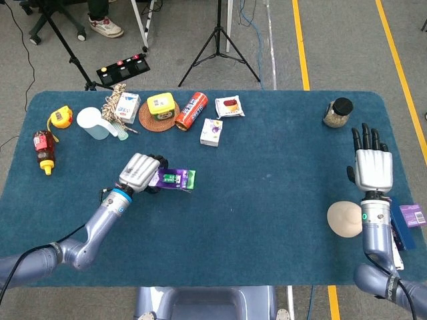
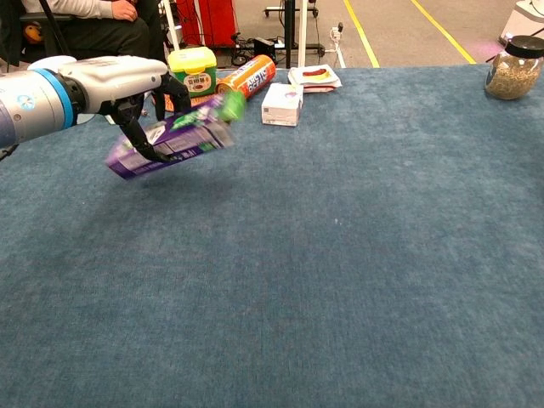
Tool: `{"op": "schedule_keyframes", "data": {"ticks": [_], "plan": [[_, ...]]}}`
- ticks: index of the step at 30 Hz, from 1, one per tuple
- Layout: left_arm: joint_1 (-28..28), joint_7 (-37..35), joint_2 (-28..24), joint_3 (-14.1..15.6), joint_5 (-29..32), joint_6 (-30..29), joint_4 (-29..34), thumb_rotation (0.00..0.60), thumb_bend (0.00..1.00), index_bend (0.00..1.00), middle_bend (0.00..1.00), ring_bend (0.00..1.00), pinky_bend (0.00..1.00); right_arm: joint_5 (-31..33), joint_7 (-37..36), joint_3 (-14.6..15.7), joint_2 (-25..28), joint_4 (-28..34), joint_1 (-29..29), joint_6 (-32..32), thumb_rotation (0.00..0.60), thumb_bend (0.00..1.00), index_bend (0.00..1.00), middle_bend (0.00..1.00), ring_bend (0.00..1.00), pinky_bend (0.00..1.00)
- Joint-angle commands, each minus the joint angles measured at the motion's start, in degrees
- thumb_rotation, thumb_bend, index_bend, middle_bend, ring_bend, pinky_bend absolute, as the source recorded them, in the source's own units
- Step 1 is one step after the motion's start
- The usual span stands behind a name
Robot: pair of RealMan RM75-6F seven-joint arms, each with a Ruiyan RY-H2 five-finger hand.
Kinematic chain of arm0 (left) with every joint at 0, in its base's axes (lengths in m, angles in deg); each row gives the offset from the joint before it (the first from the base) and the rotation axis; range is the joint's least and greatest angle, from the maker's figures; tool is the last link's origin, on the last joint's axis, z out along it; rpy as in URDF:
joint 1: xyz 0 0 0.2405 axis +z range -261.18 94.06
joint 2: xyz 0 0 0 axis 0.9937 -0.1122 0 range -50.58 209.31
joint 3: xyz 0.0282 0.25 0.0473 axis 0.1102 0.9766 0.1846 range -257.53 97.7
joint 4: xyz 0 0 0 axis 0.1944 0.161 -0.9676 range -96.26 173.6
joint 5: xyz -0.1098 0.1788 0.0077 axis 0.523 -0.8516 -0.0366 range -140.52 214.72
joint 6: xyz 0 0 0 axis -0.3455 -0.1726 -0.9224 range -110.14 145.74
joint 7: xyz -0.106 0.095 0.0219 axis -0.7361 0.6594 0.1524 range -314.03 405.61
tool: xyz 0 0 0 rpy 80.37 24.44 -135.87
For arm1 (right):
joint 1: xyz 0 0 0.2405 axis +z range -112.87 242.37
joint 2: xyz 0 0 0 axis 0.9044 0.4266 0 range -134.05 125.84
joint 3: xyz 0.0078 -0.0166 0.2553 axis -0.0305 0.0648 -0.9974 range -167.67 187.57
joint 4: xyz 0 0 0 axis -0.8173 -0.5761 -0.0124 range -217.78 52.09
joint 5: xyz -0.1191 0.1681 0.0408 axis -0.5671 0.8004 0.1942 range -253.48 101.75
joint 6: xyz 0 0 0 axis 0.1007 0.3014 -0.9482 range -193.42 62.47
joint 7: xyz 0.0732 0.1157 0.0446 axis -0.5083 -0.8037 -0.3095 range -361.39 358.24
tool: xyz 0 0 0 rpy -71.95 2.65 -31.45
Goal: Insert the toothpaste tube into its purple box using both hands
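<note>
My left hand (image 1: 138,175) grips the purple box (image 2: 170,138) just above the table (image 1: 267,200), mid-left, green end flap poking out. Right hand (image 1: 371,168) is far off w/ fingers spread, empty. I'd lower it level, slow, then bring the right over to push.

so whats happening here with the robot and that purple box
The left hand grips the purple box and holds it just above the blue table, lying roughly level. The right hand is raised at the far right edge, fingers spread, holding nothing. Whether the toothpaste tube is inside cannot be told.
</note>
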Motion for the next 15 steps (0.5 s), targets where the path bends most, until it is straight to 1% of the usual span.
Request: {"op": "schedule_keyframes", "data": {"ticks": [1,3,4,8,9,11,13,15], "plan": [[-0.16,0.07,0.18,0.18,0.49,0.47,-0.11,0.600,0.19,0.21,0.10,0.12,0.37,-0.32,-0.62,0.18,-0.21,-0.56,-0.28,-0.29,0.600,0.29,0.02,0.01,0.04,0.27],[-0.35,0.25,-0.01,0.22,1.02,0.99,0.32,0.600,0.16,0.06,0.01,0.03,0.30,-0.56,-1.07,0.21,-0.30,-0.90,-0.44,-0.37,0.600,0.27,0.02,0.01,0.04,0.27],[-0.44,0.37,-0.25,0.21,1.29,1.19,0.75,0.600,0.15,0.02,0.00,0.01,0.28,-0.72,-1.34,0.24,-0.31,-1.00,-0.55,-0.38,0.600,0.26,0.02,0.01,0.04,0.27],[0.06,-0.25,-2.14,-0.22,0.18,-0.61,4.22,0.600,0.14,0.00,0.00,0.00,0.27,-1.64,-2.43,0.35,-0.21,-1.03,-1.11,-0.22,0.600,0.26,0.02,0.02,0.04,0.27],[1.12,-1.24,-4.47,-0.56,-1.02,-2.46,7.55,0.600,0.14,0.00,0.00,0.00,0.26,-2.46,-3.34,0.48,0.02,-0.45,-1.50,0.17,0.600,0.26,0.02,0.01,0.04,0.26],[2.68,-2.32,-7.88,-0.31,-2.46,-4.23,11.69,0.600,0.13,0.00,0.00,0.00,0.25,-3.92,-4.43,0.86,0.45,0.22,-2.05,0.72,0.600,0.26,0.02,0.02,0.04,0.26],[4.76,-3.72,-11.77,0.27,-4.07,-6.26,15.92,0.600,0.12,0.00,0.00,0.00,0.24,-6.05,-5.76,1.50,0.93,0.93,-2.75,1.56,0.600,0.26,0.02,0.02,0.04,0.26],[8.29,-5.53,-16.47,1.57,-6.30,-9.92,20.33,0.600,0.09,0.00,0.00,0.00,0.21,-9.10,-7.89,2.56,1.74,2.02,-3.80,2.73,0.600,0.22,0.02,0.02,0.04,0.25]]}}
